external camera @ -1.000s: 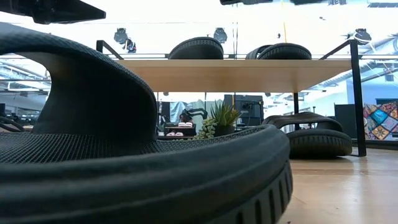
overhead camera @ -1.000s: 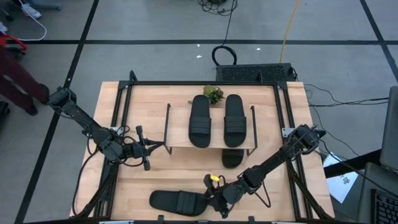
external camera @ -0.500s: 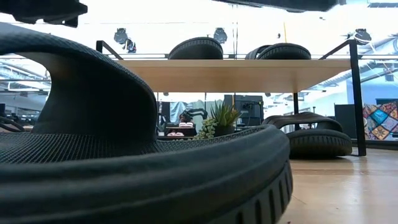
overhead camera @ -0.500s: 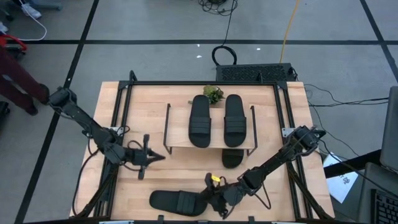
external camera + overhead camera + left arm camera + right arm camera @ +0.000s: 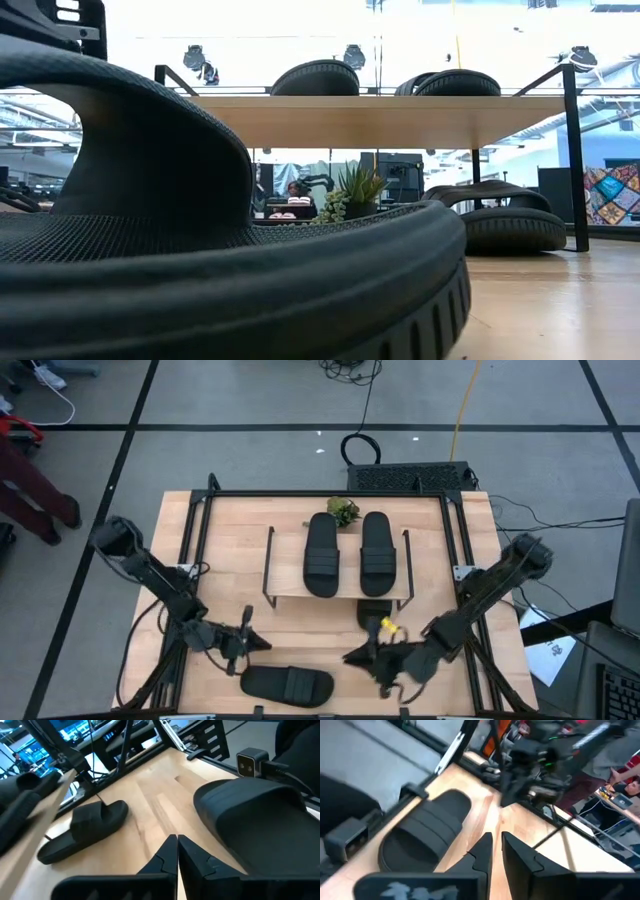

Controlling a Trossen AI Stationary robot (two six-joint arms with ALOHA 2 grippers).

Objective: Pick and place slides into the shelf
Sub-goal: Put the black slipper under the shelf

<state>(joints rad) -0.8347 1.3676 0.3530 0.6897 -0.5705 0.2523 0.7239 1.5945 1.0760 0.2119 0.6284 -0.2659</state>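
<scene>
High view shows the small two-tier shelf (image 5: 338, 596) with its light wood top board and thin black wire sides, standing in the middle of the wooden counter (image 5: 455, 690). Two black ribbed-strap slide sandals (image 5: 322, 553) lie side by side on the top board, toes toward the front edge, probably so the pair sits neatly. A third black slide (image 5: 374, 614) is half under the board on the lower tier, only its end showing. The fourth black slide (image 5: 286, 684) lies flat on the counter near the front edge, between both arms, not held by anything.

The left gripper (image 5: 246, 644) hangs just beside this slide's end, its fingers (image 5: 167, 857) pressed together and empty. The right gripper (image 5: 356, 657) is near the slide's other end, apart from it; its fingers (image 5: 482, 847) stand nearly closed with a thin gap and grip nothing. I judge the last slide waits for a new grasp. A small green plant (image 5: 343, 511) stands behind the shelf.
</scene>
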